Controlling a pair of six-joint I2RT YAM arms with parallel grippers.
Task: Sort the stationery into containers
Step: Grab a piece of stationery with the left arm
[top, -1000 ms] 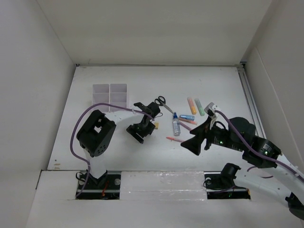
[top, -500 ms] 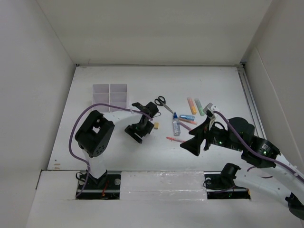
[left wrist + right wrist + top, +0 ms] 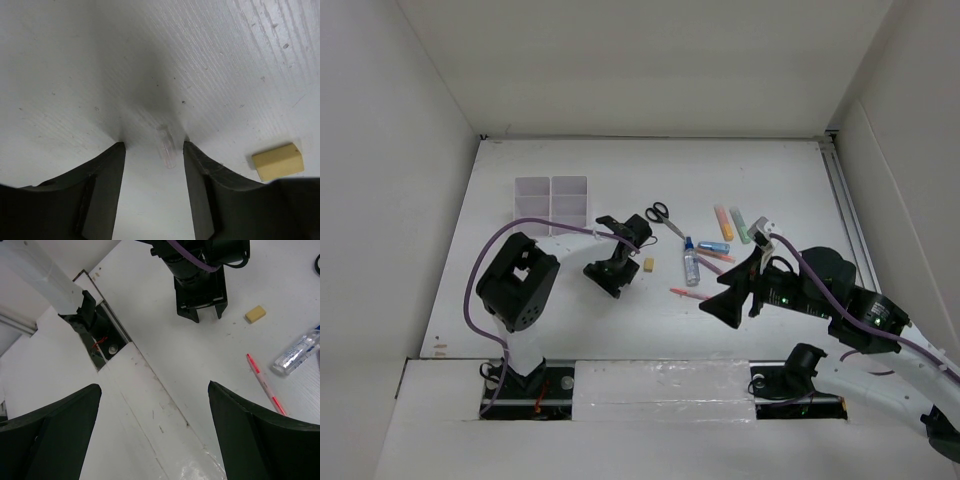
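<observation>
The bench (image 3: pixel 570 320) is painted white with a fine wood grain showing. The left pincer (image 3: pixel 153 144) is released: its matte black fingers (image 3: pixel 102 185) stand tip-down on the surface, clear of a tiny clear cylindrical bit (image 3: pixel 166 146) lying in the gap. The yellow eraser cube (image 3: pixel 277 161), a soft-edged block, lies just outside at the pincer's 2 o'clock from overhead. The white translucent organizer (image 3: pixel 552 205) sits at its 11 o'clock, well apart. At 3 o'clock lie the clear blue-capped bottle (image 3: pixel 691 262), the thin red-pink pens (image 3: pixel 686 293), the blue marker (image 3: pixel 713 246), the orange marker (image 3: pixel 723 221), the green marker (image 3: pixel 740 225) and, at 1 o'clock, the black-handled scissors (image 3: pixel 660 213). The right pincer (image 3: pixel 155 390) gapes wide, grasping nothing, above the near bench edge; a purple cable (image 3: pixel 485 270) loops off the left arm.
</observation>
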